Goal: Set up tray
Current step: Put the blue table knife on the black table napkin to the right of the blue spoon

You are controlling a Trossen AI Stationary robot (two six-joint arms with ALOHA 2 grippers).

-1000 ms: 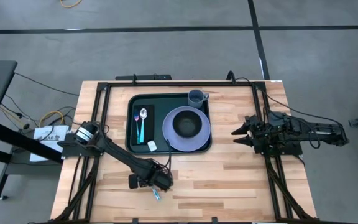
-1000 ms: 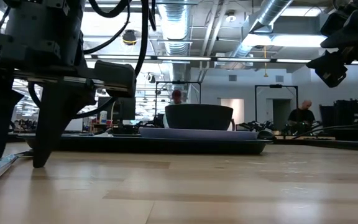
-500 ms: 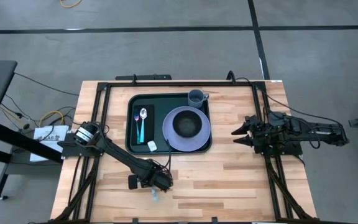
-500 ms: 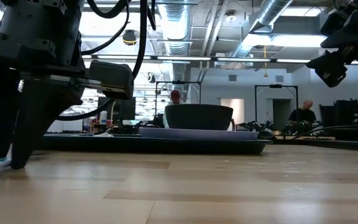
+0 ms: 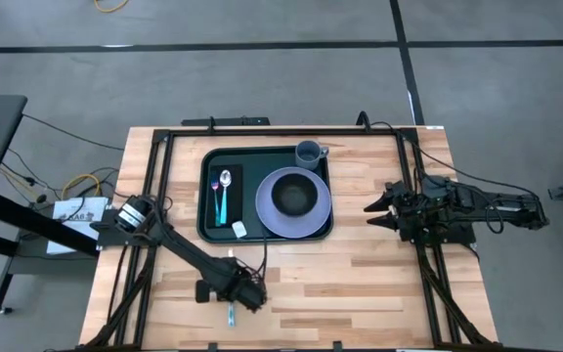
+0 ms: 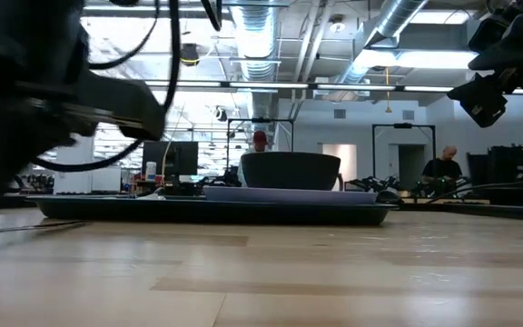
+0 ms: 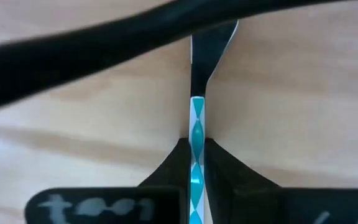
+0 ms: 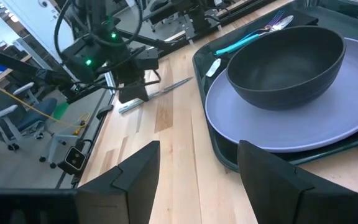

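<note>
A knife (image 7: 210,43) with a teal-and-white patterned handle lies on the bare wood near the table's front edge, left of centre. My left gripper (image 5: 233,296) is over it, shut on the handle. The dark green tray (image 5: 203,200) sits at the far centre. It carries a purple plate (image 5: 272,223) with a dark bowl (image 5: 294,196), a cup (image 5: 309,152), and a fork and spoon on a black napkin (image 5: 235,186). My right gripper (image 5: 371,207) hovers open to the right of the tray. My left gripper pinches the knife's patterned handle (image 7: 197,127) between its two fingers (image 7: 222,168). The fingers come from above, pointing down, and lie across the handle. The metal blade (image 8: 169,86) reaches out past the fingers, low along the wood; whether it is lifted clear I cannot tell.
Black frame rails (image 5: 159,186) run along the table's left and right sides. Bare wood stretches between the tray and the front edge (image 5: 360,284). People show in the room beyond the table (image 6: 443,168).
My left gripper has shut on the knife's handle and shifted a little toward the table's left and near edges. The handle's teal end, which lay slanted, now points straight at the near edge.
</note>
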